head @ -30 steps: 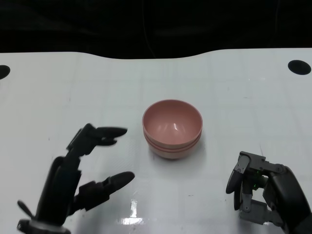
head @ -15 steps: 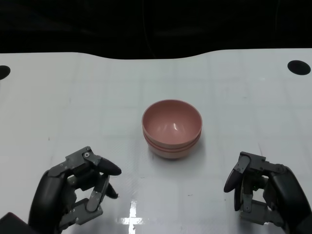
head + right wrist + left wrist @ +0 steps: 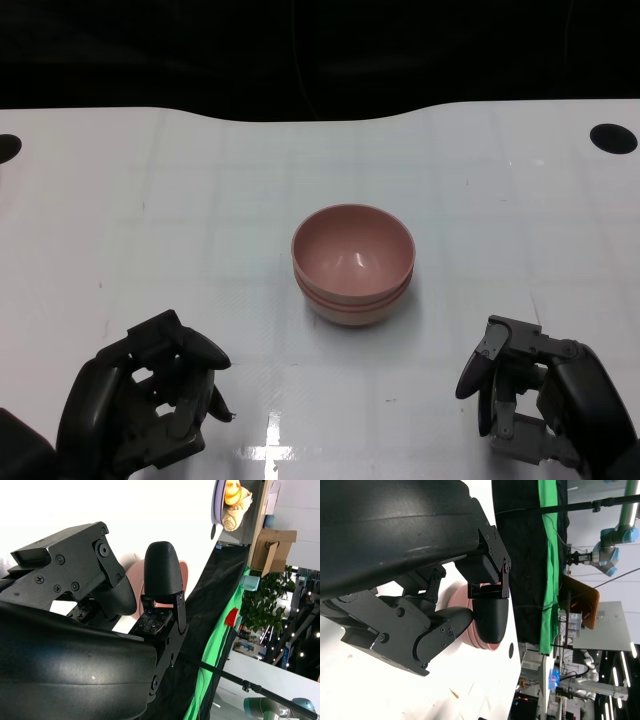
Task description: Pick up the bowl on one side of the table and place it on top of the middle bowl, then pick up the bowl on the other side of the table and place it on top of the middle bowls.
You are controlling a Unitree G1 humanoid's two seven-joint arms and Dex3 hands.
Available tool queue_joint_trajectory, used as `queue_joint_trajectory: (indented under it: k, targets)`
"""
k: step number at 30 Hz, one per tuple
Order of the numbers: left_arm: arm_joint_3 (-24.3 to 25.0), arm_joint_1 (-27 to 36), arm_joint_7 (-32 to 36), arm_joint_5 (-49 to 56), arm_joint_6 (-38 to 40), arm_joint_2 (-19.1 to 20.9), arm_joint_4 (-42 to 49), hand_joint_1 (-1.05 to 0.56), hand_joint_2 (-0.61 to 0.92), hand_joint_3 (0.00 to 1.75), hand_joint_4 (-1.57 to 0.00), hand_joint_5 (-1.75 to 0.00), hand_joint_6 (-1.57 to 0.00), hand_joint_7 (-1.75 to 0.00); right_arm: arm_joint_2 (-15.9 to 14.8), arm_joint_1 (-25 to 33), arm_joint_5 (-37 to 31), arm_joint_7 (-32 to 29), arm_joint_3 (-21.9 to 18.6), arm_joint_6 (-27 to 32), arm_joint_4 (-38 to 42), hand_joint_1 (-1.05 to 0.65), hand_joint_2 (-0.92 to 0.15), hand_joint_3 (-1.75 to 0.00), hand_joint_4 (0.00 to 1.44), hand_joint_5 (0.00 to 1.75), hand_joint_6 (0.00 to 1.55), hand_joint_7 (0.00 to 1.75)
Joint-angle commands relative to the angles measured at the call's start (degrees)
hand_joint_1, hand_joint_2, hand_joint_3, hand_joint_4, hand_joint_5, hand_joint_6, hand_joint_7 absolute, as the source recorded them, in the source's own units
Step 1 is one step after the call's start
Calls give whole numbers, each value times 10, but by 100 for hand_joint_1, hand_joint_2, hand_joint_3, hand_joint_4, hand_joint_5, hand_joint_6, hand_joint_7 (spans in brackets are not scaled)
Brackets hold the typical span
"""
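Already the pink stacked bowls [image 3: 353,264] sat nested mid-table [image 3: 150,180]. Nearer the robot than the stack, the left hand [image 3: 150,400] and right hand [image 3: 530,400] lay curled, holding nothing. Best, I judged, simply to keep both clear of it.

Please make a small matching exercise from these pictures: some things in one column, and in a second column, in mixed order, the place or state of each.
Things:
1. stack of pink bowls
2. left hand
3. right hand
4. black round hole

Places:
a. far right corner of the table
b. near left, fingers curled, holding nothing
c. middle of the table
d. near right, fingers curled, holding nothing

Pairs: 1-c, 2-b, 3-d, 4-a
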Motion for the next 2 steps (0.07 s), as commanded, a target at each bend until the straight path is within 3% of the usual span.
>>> queue_joint_trajectory:
  k: [1, 2]
  targets:
    - [12, -2, -9, 1, 7, -1, -9, -14, 49, 112, -86, -163, -85, -132, -5, 5, -1, -2, -6, 1, -4, -2, -31, -155, 93, 172, 86, 136]
    - [12, -2, -10, 5, 5, -1, -9, -14, 49, 113, -85, -163, -85, -133, -5, 5, 2, 0, -7, 0, -3, -2, -31, -155, 93, 172, 86, 136]
